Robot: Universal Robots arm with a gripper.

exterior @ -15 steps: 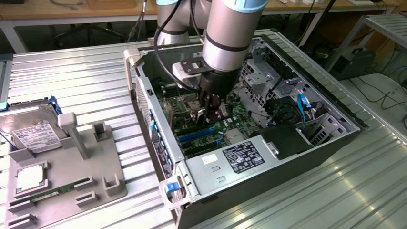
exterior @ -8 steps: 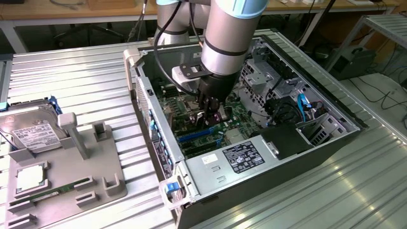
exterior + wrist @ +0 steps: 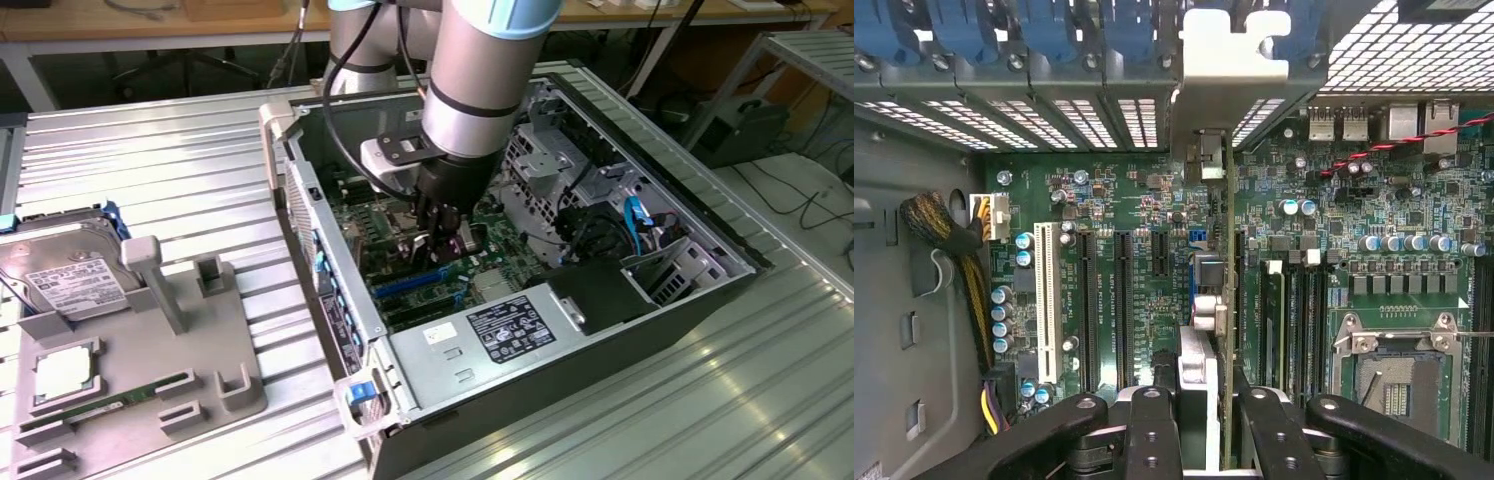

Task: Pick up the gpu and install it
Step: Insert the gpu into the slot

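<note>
The gpu (image 3: 1227,290) is being held edge-on by the gripper (image 3: 1204,410) inside the computer case (image 3: 601,365), over the motherboard (image 3: 1154,200), between expansion slots (image 3: 1124,300) and memory slots (image 3: 1309,310). At the exterior view's left, the hard drive (image 3: 67,280) is being carried on the fixture tray (image 3: 200,370).

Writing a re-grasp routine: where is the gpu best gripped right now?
Pinch the gpu across its flat faces at the upper long edge, coming from above the open case, as the gripper does. It stands on edge over the slots, so that leaves its lower edge and bracket end free.
</note>
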